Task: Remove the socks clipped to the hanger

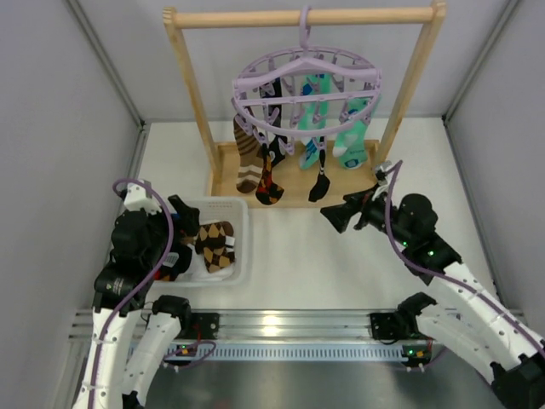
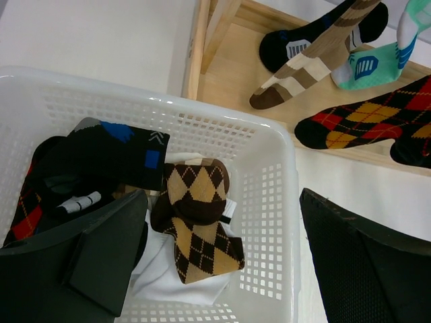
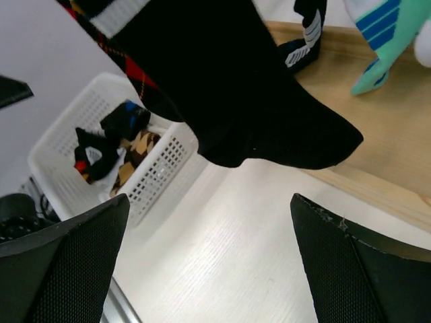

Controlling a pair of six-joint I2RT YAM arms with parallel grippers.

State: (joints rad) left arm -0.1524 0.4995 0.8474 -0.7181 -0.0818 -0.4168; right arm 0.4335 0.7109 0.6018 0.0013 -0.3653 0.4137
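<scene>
White plastic basket holds a tan argyle sock and black socks.

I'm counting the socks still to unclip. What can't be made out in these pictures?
- Top view: hanger clips too small to show which ones grip; hanging socks overlap.
- Left wrist: the left tool's fingers cover part of the basket pile; hanging socks cut off by the top edge.
- Right wrist: a black sock close up blocks part of the rack; its top is cut off.
</scene>
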